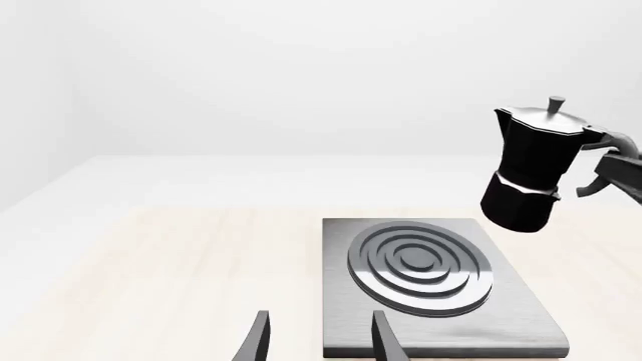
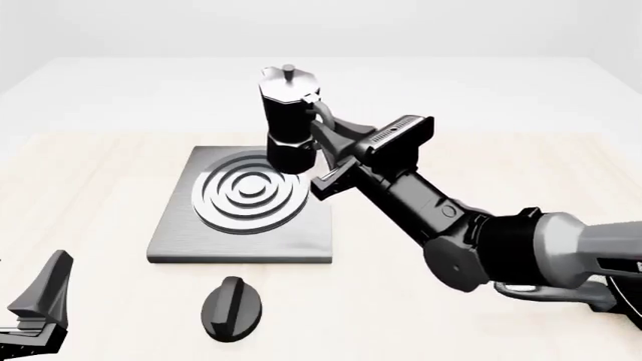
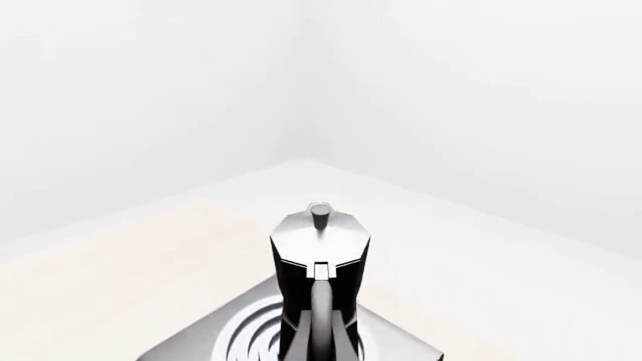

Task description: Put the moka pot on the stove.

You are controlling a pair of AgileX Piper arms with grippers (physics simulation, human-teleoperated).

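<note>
The carry is in hand: the right gripper [image 2: 323, 139] is clamped on the side handle of the moka pot [image 2: 286, 120], holding it in the air over the far right part of the stove [image 2: 306, 244], while the left gripper [image 1: 316, 340] waits apart, jaws spread and empty. The pot's long axis runs nearly upright, tilted slightly, knob up and handle toward the right arm. The next move seems to call for levelling it, centring it over the rings and lowering gently.
</note>
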